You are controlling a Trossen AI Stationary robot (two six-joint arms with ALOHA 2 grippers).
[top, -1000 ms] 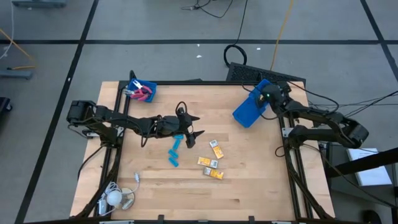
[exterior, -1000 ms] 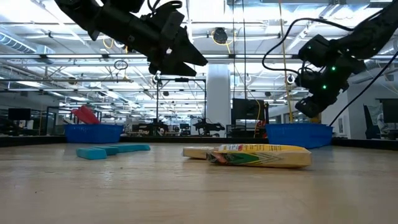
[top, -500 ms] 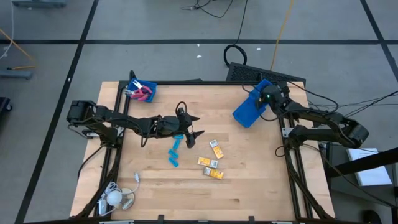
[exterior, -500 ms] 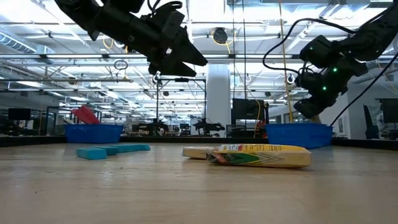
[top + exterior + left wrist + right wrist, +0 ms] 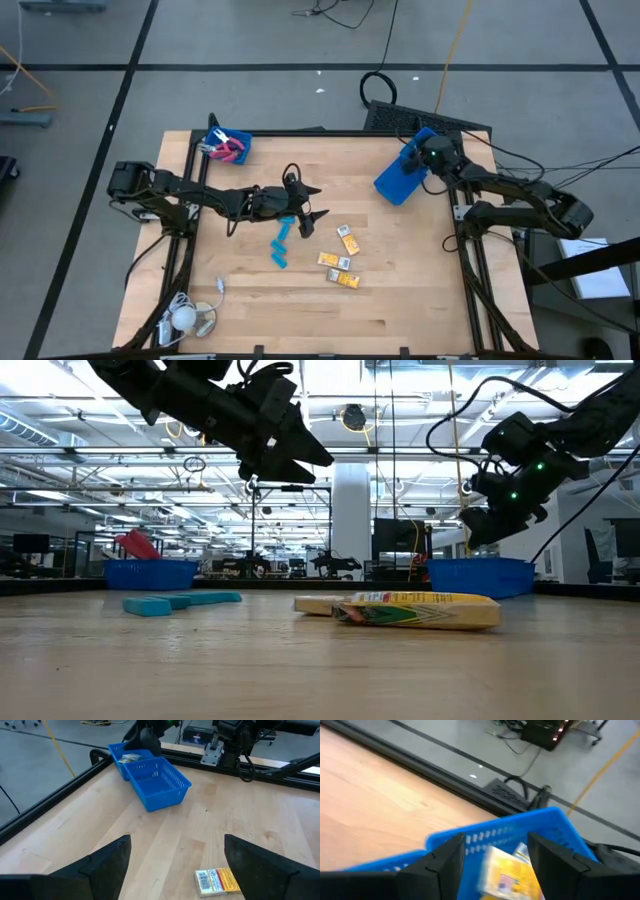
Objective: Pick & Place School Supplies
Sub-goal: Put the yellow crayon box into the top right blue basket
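Nearest the low camera, on the bench (image 5: pixel 400 290), lay the loose supplies: three yellow packets (image 5: pixel 340 262) in a small cluster, with a fourth (image 5: pixel 348 240) just beyond them, and a few light-blue pieces (image 5: pixel 281 243) beside them toward the left arm. They sat near the bench's middle, within reach of either arm, probably so each could be lifted in turn.

Above the blue pieces hung the left pincer (image 5: pixel 312 208), its fingers (image 5: pixel 107 865) spread wide and holding nothing; the left wrist view looked out between them at one packet (image 5: pixel 216 881). Held high and open like that, it seemed poised to come down on the next piece rather than carrying one.

Farther off, at the far right corner, the right pincer (image 5: pixel 425 155) hovered over a blue bin (image 5: pixel 400 180). Its fingers (image 5: pixel 445 865) stood apart, and a yellow packet (image 5: pixel 507 875) showed between them inside the bin, blurred, apparently just let go or falling. That bin looked like the home for packets.

At the far left corner a second bin (image 5: pixel 228 146) held the pink-handled scissors (image 5: pixel 230 152), already sorted. A white corded object (image 5: pixel 185 320) lay at the near left edge, apart from the work.
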